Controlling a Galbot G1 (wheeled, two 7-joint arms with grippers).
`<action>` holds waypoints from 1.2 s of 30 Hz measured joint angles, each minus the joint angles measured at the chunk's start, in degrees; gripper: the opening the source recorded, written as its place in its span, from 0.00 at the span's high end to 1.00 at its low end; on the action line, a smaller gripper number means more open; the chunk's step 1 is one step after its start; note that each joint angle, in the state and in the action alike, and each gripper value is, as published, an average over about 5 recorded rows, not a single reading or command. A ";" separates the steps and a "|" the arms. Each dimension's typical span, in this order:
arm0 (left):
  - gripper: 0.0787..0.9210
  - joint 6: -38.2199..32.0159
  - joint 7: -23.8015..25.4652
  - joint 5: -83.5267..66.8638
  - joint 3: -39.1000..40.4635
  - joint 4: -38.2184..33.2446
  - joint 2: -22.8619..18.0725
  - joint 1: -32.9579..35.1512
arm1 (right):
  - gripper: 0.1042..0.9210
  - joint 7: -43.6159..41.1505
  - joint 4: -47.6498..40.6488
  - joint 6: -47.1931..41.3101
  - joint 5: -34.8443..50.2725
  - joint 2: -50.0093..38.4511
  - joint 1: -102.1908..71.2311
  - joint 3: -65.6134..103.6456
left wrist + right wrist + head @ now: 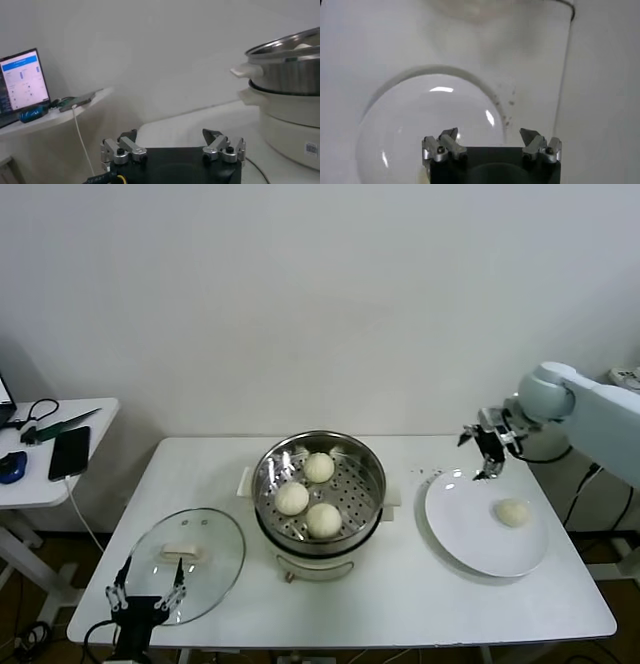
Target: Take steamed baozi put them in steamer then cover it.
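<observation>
Our right hand (487, 454) hung open above the far left edge of the white plate (452, 524), the last baozi (512, 512) lying to its right. Three baozi (322, 519) sat in the steamer (370, 506). Our left hand (146, 596) waited open by the glass cover (215, 544). We judged a firm pinch might squash the soft bun.

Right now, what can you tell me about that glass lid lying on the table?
The glass lid is round and clear, with a metal rim and a white rectangular handle on top. It lies flat, handle up, on the white table at the near left, beside the steamer but not touching it. The left claw hangs open at its near edge, holding nothing; it does not touch the rim.
</observation>
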 measured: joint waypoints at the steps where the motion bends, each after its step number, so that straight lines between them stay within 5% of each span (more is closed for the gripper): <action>1: 0.12 0.03 0.00 0.08 0.00 -0.10 0.01 0.10 | 0.12 -0.24 -0.84 0.41 -0.91 -0.21 -1.61 1.52; 36: 0.12 0.04 -0.06 1.07 -0.02 0.92 -0.21 1.27 | 0.12 -3.50 -27.39 10.42 -20.21 8.87 -21.22 23.87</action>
